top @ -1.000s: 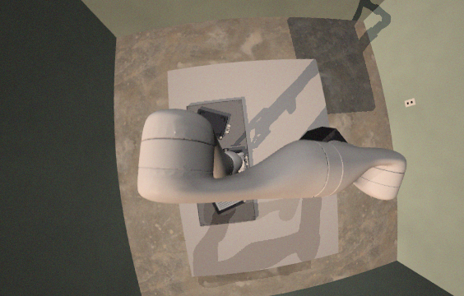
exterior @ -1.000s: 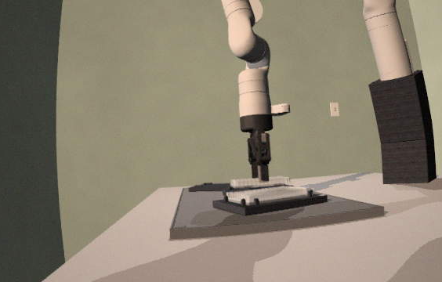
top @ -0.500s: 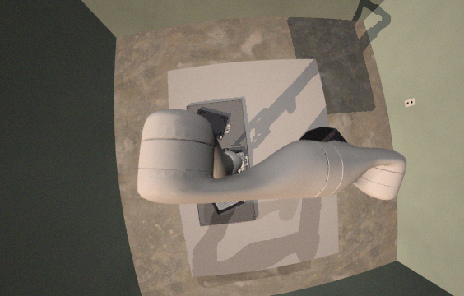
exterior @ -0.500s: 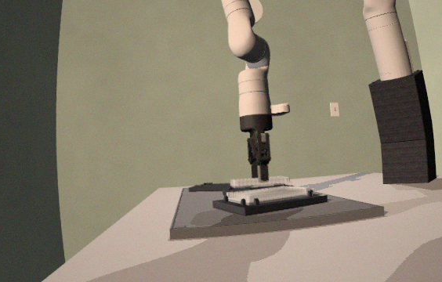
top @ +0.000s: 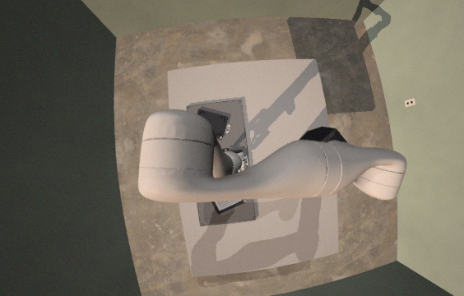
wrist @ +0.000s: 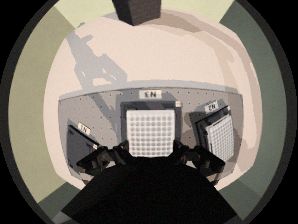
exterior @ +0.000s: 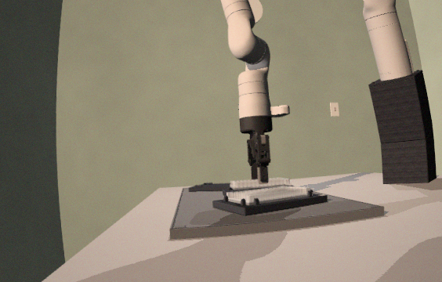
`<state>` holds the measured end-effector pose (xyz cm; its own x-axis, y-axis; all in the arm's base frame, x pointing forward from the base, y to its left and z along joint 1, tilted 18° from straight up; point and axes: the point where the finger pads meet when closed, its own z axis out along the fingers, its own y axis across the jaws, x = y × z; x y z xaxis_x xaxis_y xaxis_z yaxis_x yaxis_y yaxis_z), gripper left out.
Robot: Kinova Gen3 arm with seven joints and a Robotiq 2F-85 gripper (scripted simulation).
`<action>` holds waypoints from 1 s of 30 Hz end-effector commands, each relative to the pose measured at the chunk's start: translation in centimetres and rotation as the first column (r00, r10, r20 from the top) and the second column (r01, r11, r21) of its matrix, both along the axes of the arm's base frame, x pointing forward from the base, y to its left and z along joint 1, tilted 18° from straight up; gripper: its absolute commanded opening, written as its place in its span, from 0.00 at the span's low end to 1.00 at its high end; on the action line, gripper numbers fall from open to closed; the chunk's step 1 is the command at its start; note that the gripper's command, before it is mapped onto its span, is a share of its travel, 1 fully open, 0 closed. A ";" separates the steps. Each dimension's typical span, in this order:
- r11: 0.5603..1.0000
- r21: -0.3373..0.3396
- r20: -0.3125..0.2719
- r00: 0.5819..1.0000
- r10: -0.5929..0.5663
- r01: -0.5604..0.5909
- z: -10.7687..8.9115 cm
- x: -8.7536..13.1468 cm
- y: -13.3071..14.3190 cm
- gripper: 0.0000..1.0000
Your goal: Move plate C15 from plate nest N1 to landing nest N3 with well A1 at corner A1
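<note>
My gripper (exterior: 259, 177) points straight down over the middle of the grey base tray and is shut on plate C15 (exterior: 259, 182), a white well plate, across its width. In the wrist view the plate (wrist: 152, 131) lies between my fingers over nest N3. I cannot tell whether it rests on the nest or hangs just above it. Plate C51 (exterior: 269, 194) sits flat on the black nest N2 (exterior: 269, 204) in front. It also shows in the wrist view (wrist: 218, 135). The empty plate nest N1 (exterior: 208, 187) lies behind, and in the wrist view (wrist: 83, 140) at the left.
The grey base tray (exterior: 272, 217) carries all three nests on the table. A dark pedestal (exterior: 403, 129) holds the arm's base at the right. From above, the arm (top: 257, 173) hides most of N3 and the gripper; N1 (top: 214, 119) and the end of C51 (top: 228, 204) show.
</note>
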<state>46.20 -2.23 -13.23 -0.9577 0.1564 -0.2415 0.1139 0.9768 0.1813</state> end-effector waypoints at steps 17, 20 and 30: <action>1.000 0.000 0.000 1.000 0.000 0.000 -0.5 0.1 0.1 0.00; 1.000 0.000 0.000 1.000 0.000 0.000 -0.6 0.2 0.1 0.00; 1.000 0.000 0.000 1.000 0.000 0.000 -0.7 0.2 0.1 0.00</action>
<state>46.36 -2.13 -13.85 -0.9578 0.1566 -0.2412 0.1139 0.9767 0.1817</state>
